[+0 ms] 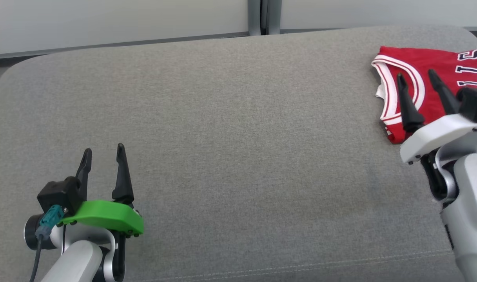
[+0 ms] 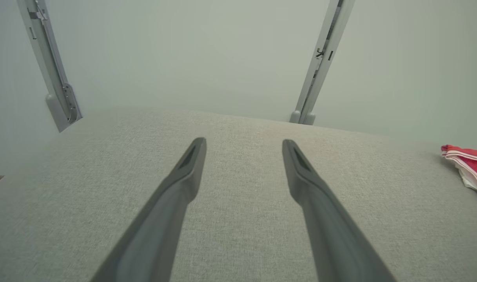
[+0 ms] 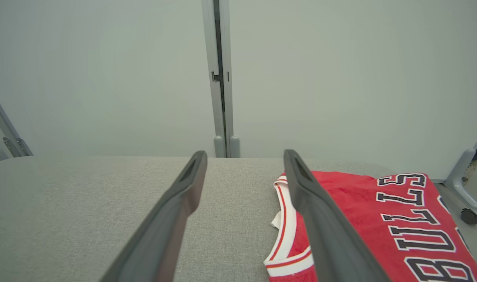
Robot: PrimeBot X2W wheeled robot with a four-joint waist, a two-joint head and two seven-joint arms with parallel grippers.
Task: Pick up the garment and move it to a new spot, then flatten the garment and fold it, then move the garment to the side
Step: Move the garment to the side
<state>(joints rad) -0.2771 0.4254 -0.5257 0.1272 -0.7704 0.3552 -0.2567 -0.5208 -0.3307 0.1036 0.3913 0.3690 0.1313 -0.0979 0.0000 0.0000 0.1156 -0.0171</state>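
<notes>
The garment is a red basketball jersey with white trim and dark lettering, folded flat at the far right of the grey cushion. My right gripper hovers over its left edge, open, with nothing between the fingers. In the right wrist view the garment lies under and to the right of the right gripper. My left gripper stands open over bare fabric at the lower left, far from the jersey. The left wrist view shows the left gripper open, and the garment's edge at the far right.
The grey cushioned surface has rounded far corners and a stitched seam near its front edge. Behind it stands a pale wall with grey metal posts. A caster wheel of a frame sits on the floor beyond the right end.
</notes>
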